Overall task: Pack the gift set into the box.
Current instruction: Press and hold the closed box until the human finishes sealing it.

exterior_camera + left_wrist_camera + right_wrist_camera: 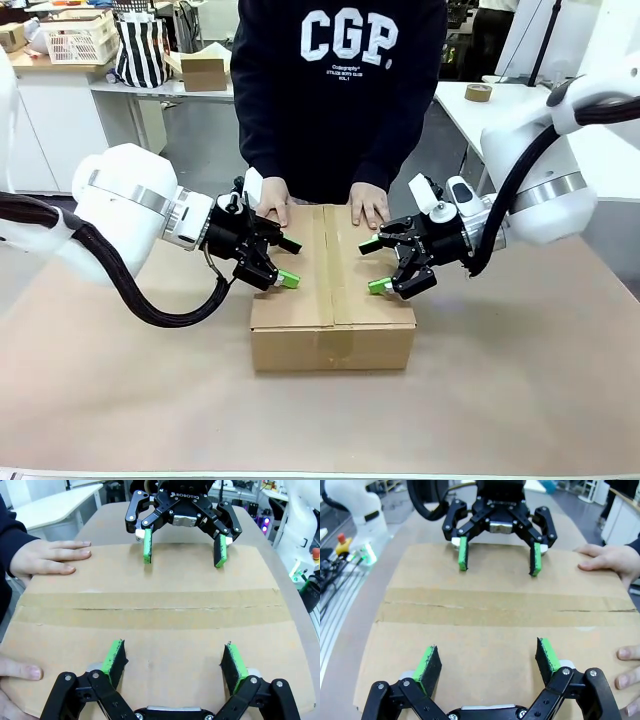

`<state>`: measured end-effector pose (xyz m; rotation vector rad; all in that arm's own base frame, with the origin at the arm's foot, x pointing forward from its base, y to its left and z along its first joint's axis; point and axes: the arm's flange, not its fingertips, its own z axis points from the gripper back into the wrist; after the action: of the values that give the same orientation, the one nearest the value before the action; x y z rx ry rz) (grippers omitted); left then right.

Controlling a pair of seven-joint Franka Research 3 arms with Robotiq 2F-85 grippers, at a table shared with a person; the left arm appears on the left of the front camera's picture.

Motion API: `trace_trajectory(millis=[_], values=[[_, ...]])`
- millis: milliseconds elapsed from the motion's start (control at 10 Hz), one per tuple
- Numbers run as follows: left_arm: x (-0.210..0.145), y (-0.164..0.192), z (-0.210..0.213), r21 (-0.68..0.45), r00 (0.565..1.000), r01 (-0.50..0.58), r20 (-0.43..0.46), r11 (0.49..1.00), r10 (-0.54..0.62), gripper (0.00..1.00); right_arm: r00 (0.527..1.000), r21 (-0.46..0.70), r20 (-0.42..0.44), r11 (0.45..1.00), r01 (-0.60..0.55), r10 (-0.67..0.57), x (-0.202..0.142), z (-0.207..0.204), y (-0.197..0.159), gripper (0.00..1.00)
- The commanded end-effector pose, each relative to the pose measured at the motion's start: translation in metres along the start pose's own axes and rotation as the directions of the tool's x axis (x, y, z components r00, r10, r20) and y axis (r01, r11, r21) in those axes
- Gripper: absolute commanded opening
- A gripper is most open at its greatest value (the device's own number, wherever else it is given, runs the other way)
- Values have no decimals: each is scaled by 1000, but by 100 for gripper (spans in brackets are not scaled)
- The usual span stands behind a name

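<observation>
"Where does the box (332,300) sit?"

"Mid-table (500,390), flaps shut. Its seam (333,270) runs from the robot's side to the person, whose hands (272,202) lie flat on the far edge."

"And the arms?"

"The left gripper (291,261) hangs over the left half and the right gripper (373,265) over the right. They face each other across the seam, about equally near it. Both are spread wide and hold nothing. The top lies just below the pads; I can't tell whether they touch it."

"The gift set?"

"Whatever is inside is hidden under the flaps. I'd say any push must go straight down, either side of the seam."
</observation>
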<state>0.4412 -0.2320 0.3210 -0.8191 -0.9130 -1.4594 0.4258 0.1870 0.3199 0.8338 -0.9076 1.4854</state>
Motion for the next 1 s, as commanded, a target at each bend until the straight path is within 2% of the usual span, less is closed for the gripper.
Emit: trace_trajectory(millis=[0,900], values=[[-3,-1,-1,-5,1000,-8,2,1000,8,100,1000,-1,-6,1000,0,0,-2,-1,1,100],[-3,-1,-1,-5,1000,-8,2,1000,8,100,1000,-1,-6,1000,0,0,-2,-1,1,100]])
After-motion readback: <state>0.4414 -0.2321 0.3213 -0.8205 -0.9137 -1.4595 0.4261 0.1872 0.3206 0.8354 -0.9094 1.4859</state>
